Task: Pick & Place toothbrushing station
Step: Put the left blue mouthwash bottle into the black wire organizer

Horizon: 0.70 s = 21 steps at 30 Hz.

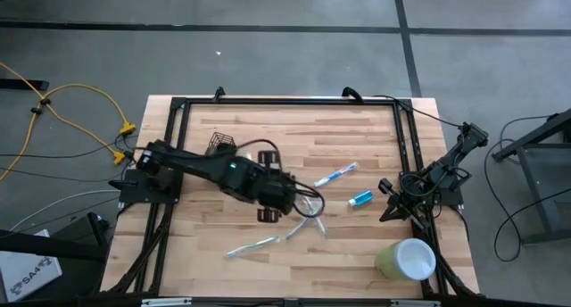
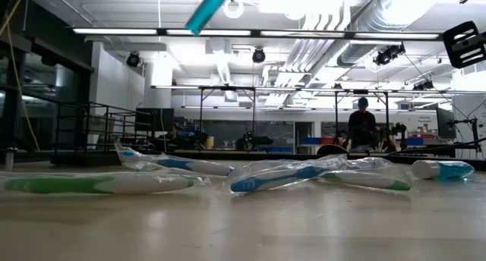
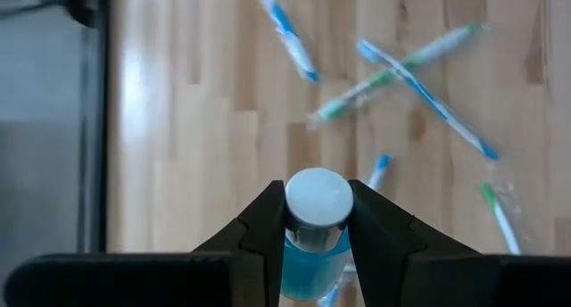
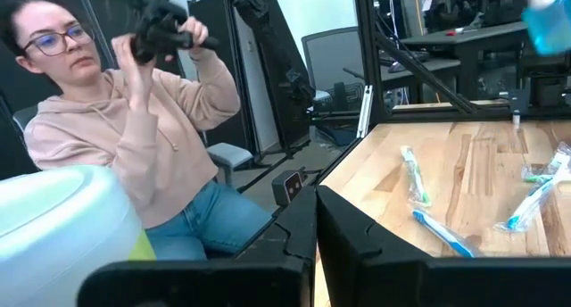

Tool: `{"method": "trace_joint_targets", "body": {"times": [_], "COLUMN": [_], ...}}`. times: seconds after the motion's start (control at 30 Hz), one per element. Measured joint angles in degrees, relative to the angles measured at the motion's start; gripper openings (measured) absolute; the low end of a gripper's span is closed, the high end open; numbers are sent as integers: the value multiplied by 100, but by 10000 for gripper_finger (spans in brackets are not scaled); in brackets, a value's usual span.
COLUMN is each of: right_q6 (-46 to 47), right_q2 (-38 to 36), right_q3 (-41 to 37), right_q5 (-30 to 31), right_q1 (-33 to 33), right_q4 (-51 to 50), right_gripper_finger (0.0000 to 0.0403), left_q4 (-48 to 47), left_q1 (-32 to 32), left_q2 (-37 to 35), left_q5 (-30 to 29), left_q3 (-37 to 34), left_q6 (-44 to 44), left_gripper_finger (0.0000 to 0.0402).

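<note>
The toothbrushing station, a small black wire-mesh holder [image 1: 221,145], stands on the wooden table at the far left, beside my left arm. My left gripper [image 1: 269,214] hangs over the table's middle, shut on a blue tube with a white cap [image 3: 317,200], which also shows high up in the low view [image 2: 207,8]. Wrapped toothbrushes [image 1: 337,175] [image 1: 252,246] and a second small blue tube [image 1: 360,198] lie flat on the table. My right gripper [image 4: 314,249] is shut on nothing, parked at the table's right edge. My left gripper pinches the blue tube at its cap end [image 3: 314,228] between the two fingers [image 3: 268,231]. The white cap is up between the fingertips and the blue body [image 3: 310,269] hangs down below them. The fingers slant downward. The tube is lifted clear of the table, tilted.
A pale green cup [image 1: 406,258] with a white inside stands at the near right corner, close to my right arm. A black frame [image 1: 285,100] rims the table. A person [image 4: 134,137] sits beyond the table's edge in the right wrist view.
</note>
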Motion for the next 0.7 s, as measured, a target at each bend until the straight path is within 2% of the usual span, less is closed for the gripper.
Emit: {"method": "trace_joint_targets", "body": {"times": [0.4,0.53,0.7], "right_q6": [0,0,0], "right_q2": [-1,-2,0], "right_q3": [-2,-2,-1], "right_q5": [0,0,0], "right_q1": [0,-1,0], "right_q4": [-1,1,1], "right_gripper_finger": [2,2,2], "left_q4": [-1007,-977,-979], "left_q1": [-42,-216,-480], "left_q2": [-711,-981,-1389], "left_q5": [-1658,-2103,-2669], "left_q3": [-37,-408,-1286], "left_q6": [-1912,-2465,-3504], "left_gripper_finger": [89,89,89]}}
